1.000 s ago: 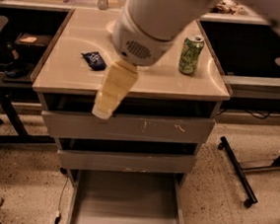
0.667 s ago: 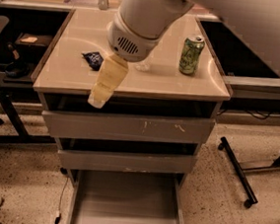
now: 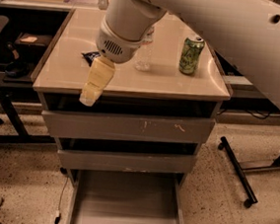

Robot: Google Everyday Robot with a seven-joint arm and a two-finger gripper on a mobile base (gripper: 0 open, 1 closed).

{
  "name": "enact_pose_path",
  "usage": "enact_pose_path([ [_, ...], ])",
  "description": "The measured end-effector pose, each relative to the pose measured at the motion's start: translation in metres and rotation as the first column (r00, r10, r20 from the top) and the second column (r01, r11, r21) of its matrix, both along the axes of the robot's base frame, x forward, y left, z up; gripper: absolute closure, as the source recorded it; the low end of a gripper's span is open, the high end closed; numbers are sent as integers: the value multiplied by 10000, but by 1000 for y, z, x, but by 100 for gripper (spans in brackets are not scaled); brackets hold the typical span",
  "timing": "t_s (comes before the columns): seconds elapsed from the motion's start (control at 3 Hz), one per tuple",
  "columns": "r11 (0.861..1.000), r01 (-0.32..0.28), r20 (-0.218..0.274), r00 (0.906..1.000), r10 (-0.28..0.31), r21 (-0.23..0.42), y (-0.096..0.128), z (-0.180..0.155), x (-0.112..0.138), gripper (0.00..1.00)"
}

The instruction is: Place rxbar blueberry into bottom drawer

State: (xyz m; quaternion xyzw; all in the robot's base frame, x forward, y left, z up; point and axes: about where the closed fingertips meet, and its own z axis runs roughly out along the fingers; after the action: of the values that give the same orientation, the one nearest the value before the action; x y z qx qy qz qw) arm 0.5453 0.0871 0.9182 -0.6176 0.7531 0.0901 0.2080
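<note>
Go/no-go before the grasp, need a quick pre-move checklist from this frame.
1. Bottom drawer open: ok, pulled out with its floor exposed.
2. Rxbar blueberry located: ok, on the countertop at left, partly hidden behind the wrist.
3. Bar in gripper: not ok, the gripper hangs over the counter's front left edge, nearer the camera than the bar.
4. Green can clear of the bar: ok, it stands upright well to the right.
5. Clear bottle clear of the arm: cannot tell, it sits right beside the wrist.
</note>
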Motion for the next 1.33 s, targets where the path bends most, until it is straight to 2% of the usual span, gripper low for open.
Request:
enact_pose_path([
  [0.33,9988,98,-138,9999,-91,478,19,-5,22,0],
  [0.67,9946,520,-218,9985,-502,901,32,-4,55,0],
  [1.33,9898,1034,-104,9946,-1029,981,41,-7,110,0],
])
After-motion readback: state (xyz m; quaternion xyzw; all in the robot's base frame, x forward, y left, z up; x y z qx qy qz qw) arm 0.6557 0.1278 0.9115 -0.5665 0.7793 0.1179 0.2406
